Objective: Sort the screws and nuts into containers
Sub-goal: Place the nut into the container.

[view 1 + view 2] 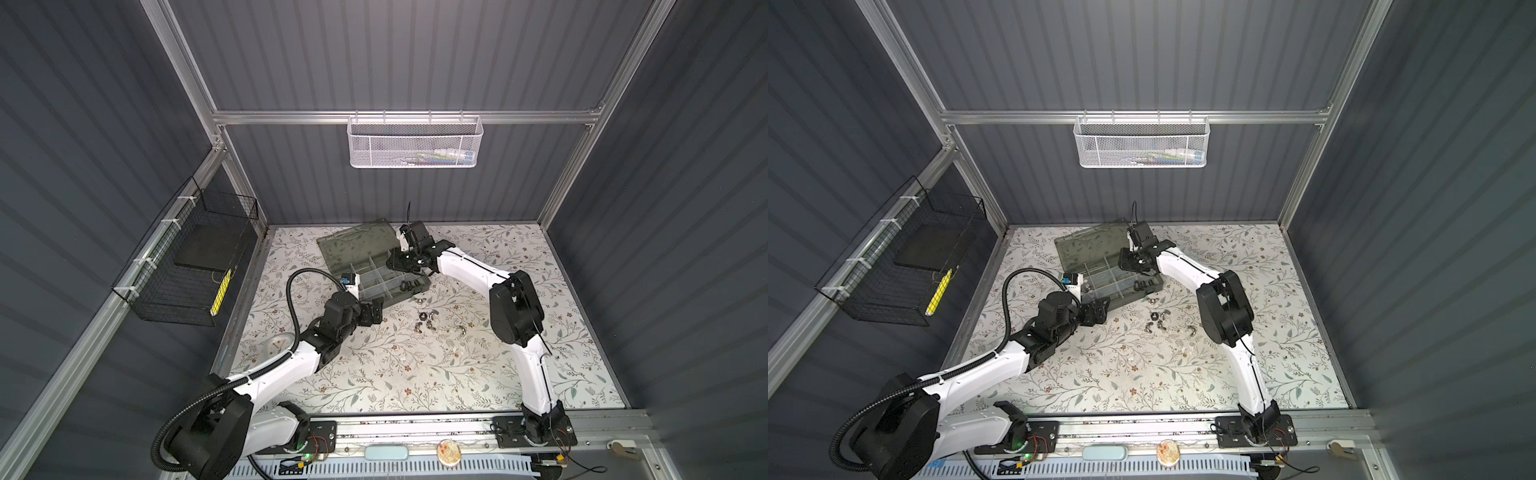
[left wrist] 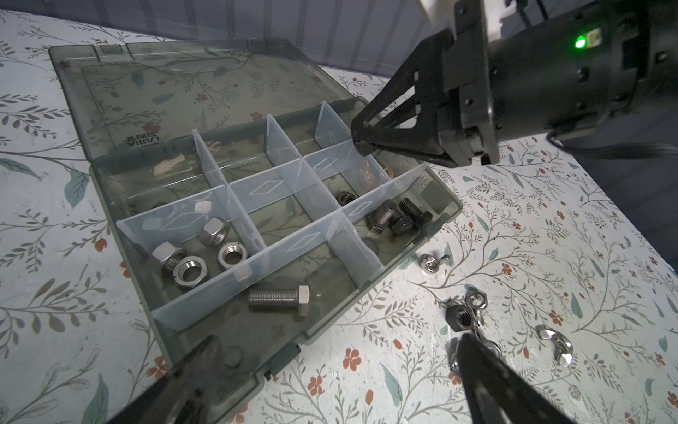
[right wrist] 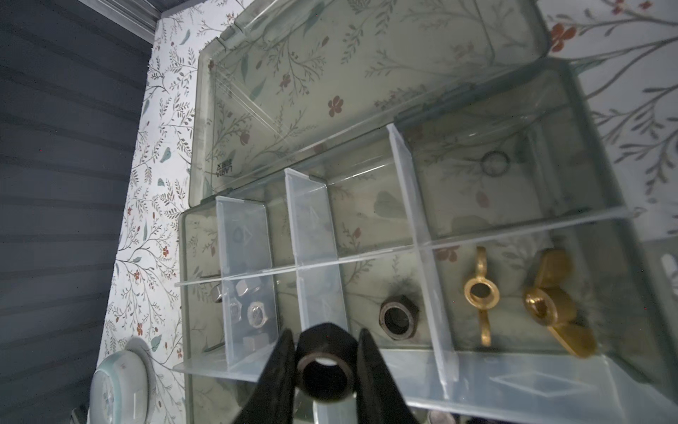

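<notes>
The grey-green organizer case (image 1: 423, 286) lies open, its containers split by pale dividers (image 2: 279, 187). My right gripper (image 3: 325, 332) hangs over the case, shut on a black hex nut (image 3: 324, 367). Below it, one compartment holds a dark nut (image 3: 399, 319) and its neighbour two brass wing nuts (image 3: 480, 293). Other compartments hold silver hex nuts (image 2: 198, 249), a silver screw (image 2: 279, 299) and dark screws (image 2: 398, 218). My left gripper (image 2: 335, 347) stands open and empty at the case's near corner. Loose nuts (image 1: 424, 322) lie on the table, among them a black nut (image 2: 458, 315) and a wing nut (image 2: 554, 345).
The smoky lid (image 1: 357, 245) lies flat behind the case. A round white dial (image 1: 279, 345) sits beside my left arm. A white mesh basket (image 1: 415, 141) hangs on the back wall and a black wire basket (image 1: 187, 266) on the left wall.
</notes>
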Action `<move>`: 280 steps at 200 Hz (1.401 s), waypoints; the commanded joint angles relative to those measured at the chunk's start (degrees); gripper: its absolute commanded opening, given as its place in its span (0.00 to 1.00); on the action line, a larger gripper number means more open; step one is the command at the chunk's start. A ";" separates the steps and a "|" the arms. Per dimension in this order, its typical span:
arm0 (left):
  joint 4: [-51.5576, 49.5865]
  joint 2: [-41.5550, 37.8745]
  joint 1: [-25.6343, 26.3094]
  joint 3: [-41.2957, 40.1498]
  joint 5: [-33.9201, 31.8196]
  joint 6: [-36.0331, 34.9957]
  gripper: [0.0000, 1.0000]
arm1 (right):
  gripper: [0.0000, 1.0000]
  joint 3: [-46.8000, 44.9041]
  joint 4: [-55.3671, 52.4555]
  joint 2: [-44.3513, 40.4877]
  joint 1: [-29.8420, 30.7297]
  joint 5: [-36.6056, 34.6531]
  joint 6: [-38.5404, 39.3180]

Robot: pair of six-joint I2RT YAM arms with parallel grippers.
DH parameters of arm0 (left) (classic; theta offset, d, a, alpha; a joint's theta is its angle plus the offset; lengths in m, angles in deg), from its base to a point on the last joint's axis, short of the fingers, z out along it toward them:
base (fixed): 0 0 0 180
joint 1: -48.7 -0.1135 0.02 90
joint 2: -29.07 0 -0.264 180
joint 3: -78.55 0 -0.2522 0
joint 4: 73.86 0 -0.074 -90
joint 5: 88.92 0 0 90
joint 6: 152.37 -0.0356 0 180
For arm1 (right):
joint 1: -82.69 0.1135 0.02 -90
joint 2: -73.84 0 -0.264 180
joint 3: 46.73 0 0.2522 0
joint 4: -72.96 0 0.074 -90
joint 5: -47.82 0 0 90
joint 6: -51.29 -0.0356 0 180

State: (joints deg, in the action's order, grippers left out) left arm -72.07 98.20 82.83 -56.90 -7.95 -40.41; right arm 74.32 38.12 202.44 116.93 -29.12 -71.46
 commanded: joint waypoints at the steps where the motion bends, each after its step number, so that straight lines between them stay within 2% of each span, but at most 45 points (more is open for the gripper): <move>1: -0.61 0.11 -0.29 0.19 -0.67 -1.31 1.00 | 0.25 1.44 -0.45 0.80 0.30 -0.52 -0.86; 43: -0.77 0.25 -0.29 0.40 -0.57 -1.39 1.00 | 0.28 0.69 -0.11 2.78 0.30 -0.14 -1.51; 105: -0.79 0.60 -0.29 0.59 -0.08 -1.48 1.00 | 0.40 0.09 -0.31 2.93 0.34 -0.67 -1.06; 129: -0.57 0.59 -0.29 0.55 0.12 -1.48 1.00 | 0.41 0.07 -0.44 2.37 0.30 -0.74 -0.83; 208: 0.86 0.93 -0.29 0.25 3.41 -2.05 1.00 | 0.65 -1.46 -0.88 -4.63 0.30 -1.27 0.37; 280: 5.13 2.55 -0.20 -0.06 11.35 -2.62 1.00 | 0.94 -11.58 -0.19 -16.95 0.13 -4.44 2.87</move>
State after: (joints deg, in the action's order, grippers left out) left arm -69.73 99.81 82.78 -56.90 -0.57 -41.72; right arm 66.56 38.53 188.73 116.97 -31.46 -70.17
